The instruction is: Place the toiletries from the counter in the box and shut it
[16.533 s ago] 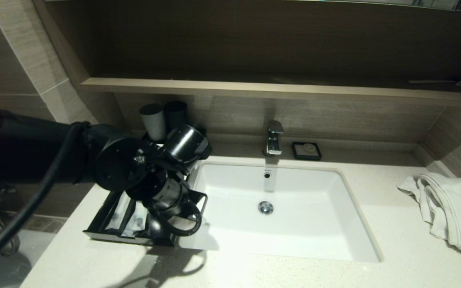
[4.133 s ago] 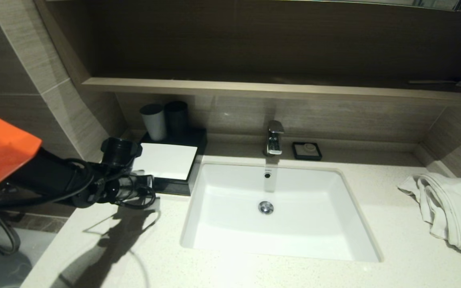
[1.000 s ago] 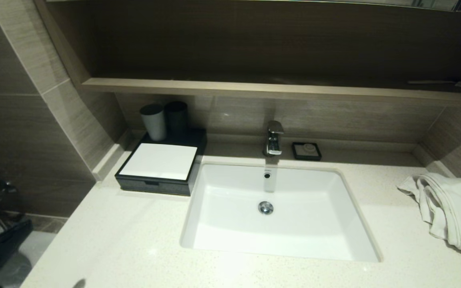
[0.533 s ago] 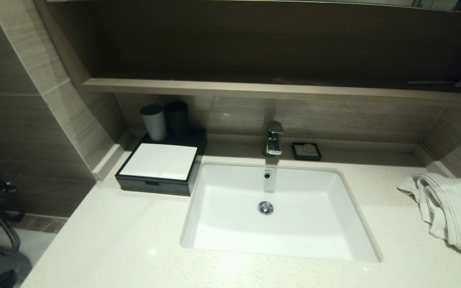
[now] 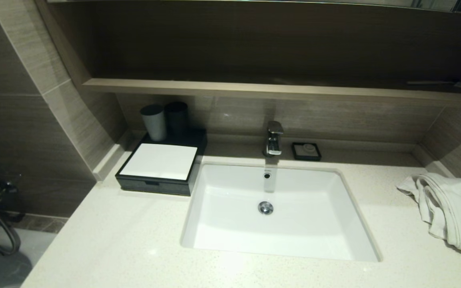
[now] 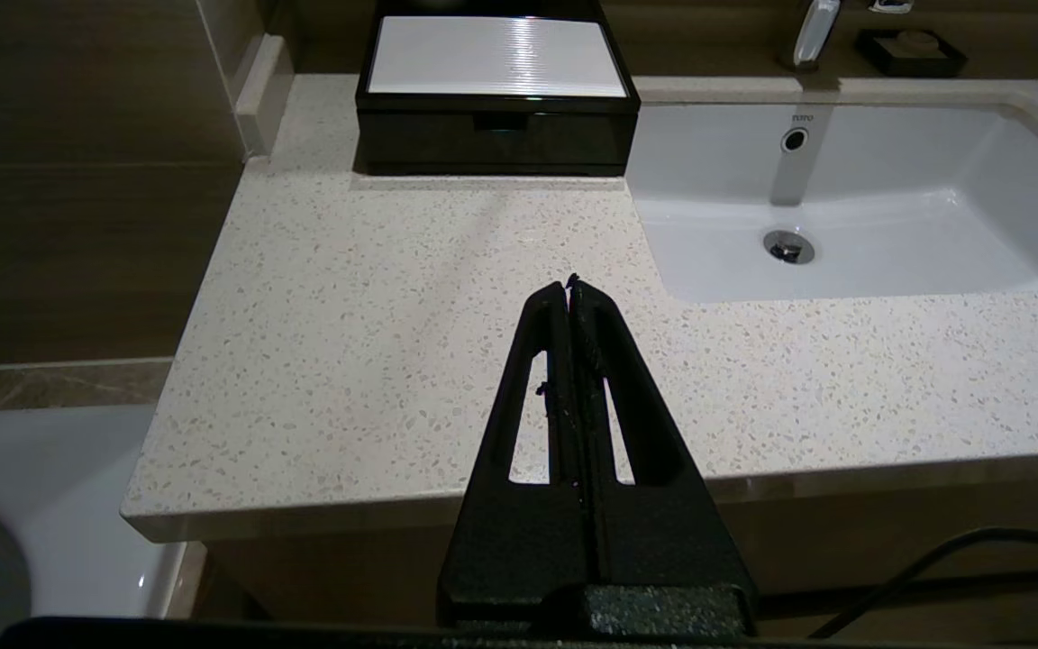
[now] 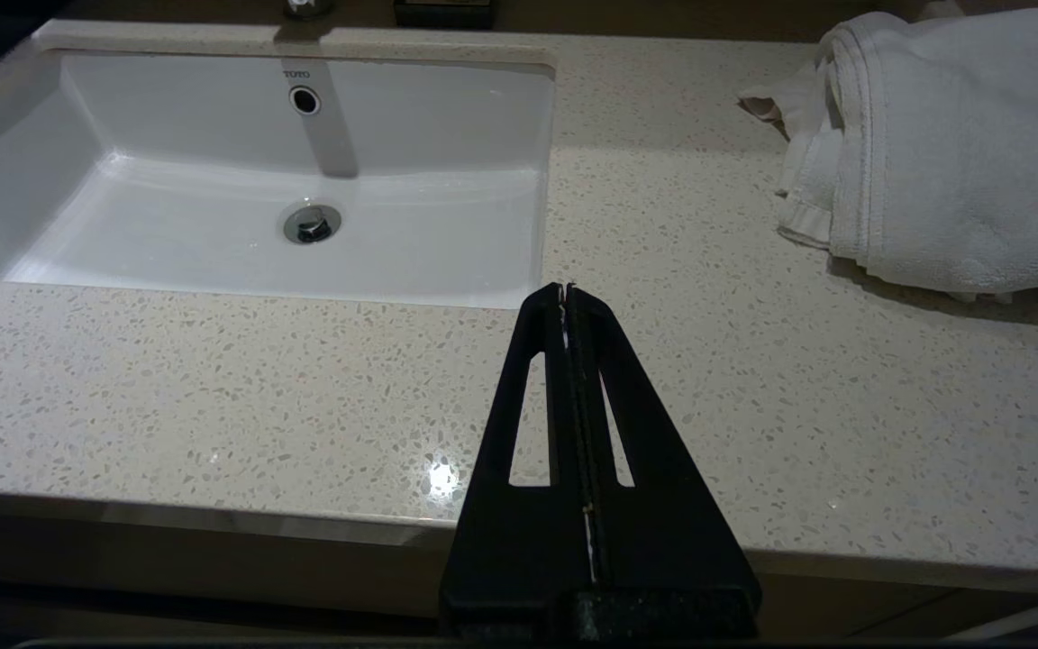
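Now our left arm has withdrawn from over the table, out of the head view entirely, and the box (image 5: 156,168) sits with its drawer pushed in, so we judge the task done (no toiletries show anywhere on the speckled top). Glossy black with a white top panel, it stands at the table's back left corner, beside the sink (image 5: 278,212). Left gripper (image 6: 570,287) and right gripper (image 7: 566,293) hang off the front edge, fingers pressed together, holding nothing.

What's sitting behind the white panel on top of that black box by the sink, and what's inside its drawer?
Behind the white panel, a grey cup and a black cup stand on the back of the black box. Its front drawer is pushed shut, so its contents cannot be seen.
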You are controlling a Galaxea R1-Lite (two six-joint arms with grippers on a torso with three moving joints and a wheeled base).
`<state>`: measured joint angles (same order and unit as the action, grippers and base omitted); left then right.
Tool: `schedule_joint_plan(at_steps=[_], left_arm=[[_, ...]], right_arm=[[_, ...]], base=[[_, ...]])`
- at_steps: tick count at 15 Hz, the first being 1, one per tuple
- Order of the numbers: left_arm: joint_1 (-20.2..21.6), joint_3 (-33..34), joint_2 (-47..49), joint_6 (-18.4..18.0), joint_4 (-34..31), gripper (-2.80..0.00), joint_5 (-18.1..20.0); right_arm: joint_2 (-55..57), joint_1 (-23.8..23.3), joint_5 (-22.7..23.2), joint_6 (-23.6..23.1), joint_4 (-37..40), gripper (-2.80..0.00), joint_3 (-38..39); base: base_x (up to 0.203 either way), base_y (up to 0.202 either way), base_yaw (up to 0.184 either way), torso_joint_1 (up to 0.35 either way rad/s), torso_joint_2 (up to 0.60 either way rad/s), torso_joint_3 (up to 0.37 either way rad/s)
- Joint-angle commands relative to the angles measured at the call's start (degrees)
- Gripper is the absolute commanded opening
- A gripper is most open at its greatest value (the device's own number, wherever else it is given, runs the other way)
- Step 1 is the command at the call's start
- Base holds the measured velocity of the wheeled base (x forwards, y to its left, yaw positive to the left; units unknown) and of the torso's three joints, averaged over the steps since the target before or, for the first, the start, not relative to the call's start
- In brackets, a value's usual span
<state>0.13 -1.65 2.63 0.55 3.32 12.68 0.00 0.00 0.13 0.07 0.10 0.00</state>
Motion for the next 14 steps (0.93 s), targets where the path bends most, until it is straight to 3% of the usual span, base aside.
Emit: schedule_joint_plan(at_steps=[1,3,10,14], left_arm=[[0.04,-0.46,-2.63,0.07,-1.03,-2.80,0.07],[0.00,-0.30,-2.61,-0.08,-0.46,-2.80,-0.85],[0.03,0.82,-2.63,-1.28,-0.92,-2.80,-11.32],[0.04,1.53,-2.67,-3.00,-3.35,-2.80,-12.50]], right_arm=[[0.00,0.00,0.04,0.01,-0.01,-2.80,0.00],[0.00,0.00,0.04,0.01,-0.01,-2.80,0.00],[0.00,0.00,0.04,0.01,-0.01,-2.80,0.00],[0.06,0.00,0.04,0.01,-0.01,-2.80,0.00]], base=[[0.000,0.000,0.000,0.000,0.00,0.000],[0.000,0.000,0.000,0.000,0.00,0.000],[0.000,0.000,0.000,0.000,0.00,0.000],[0.000,0.000,0.000,0.000,0.00,0.000]])
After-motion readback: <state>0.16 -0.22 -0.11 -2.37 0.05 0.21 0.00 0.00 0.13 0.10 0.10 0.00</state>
